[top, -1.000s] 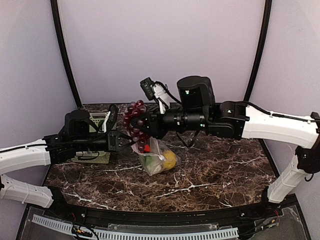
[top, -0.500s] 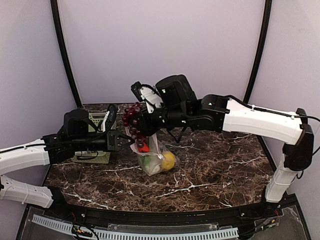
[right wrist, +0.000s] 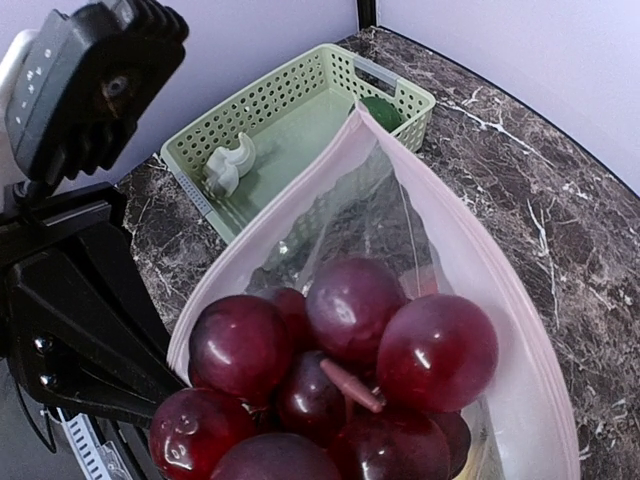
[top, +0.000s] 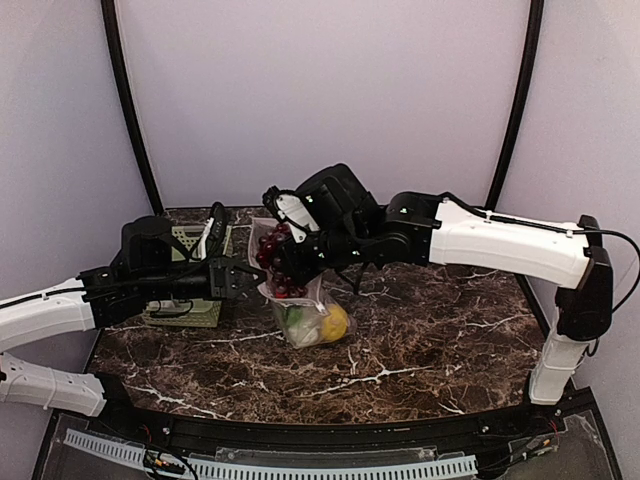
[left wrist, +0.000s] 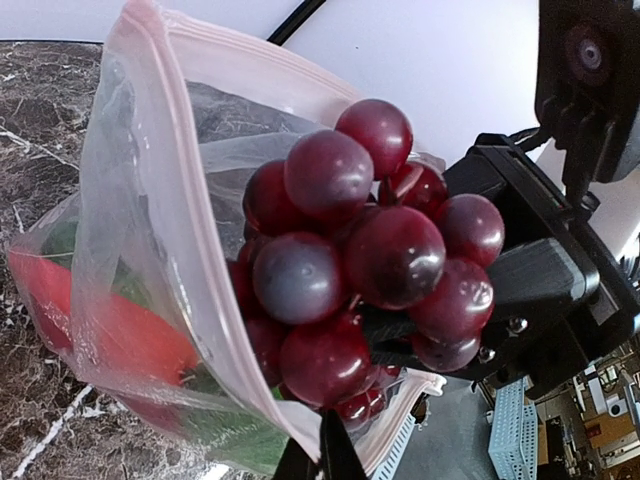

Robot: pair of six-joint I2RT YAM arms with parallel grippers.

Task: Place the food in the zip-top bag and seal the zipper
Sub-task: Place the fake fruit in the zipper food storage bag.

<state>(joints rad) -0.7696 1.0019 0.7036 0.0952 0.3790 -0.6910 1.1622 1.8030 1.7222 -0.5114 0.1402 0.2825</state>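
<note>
A bunch of red grapes (top: pixel 279 263) is gripped by the right pincer (top: pixel 294 256) at the open mouth of the zip-top bag (top: pixel 306 306), whose rim is pinched by the left pincer (top: pixel 252 282). The bag is propped on the table (top: pixel 440 345), with a lemon (top: pixel 338 320) and red chili (left wrist: pixel 115 335) seen inside.

From above the near edge we look down on the counter (top: pixel 430 350). Both wrist views, facing each other, closely share the grapes (left wrist: pixel 350 260).
</note>
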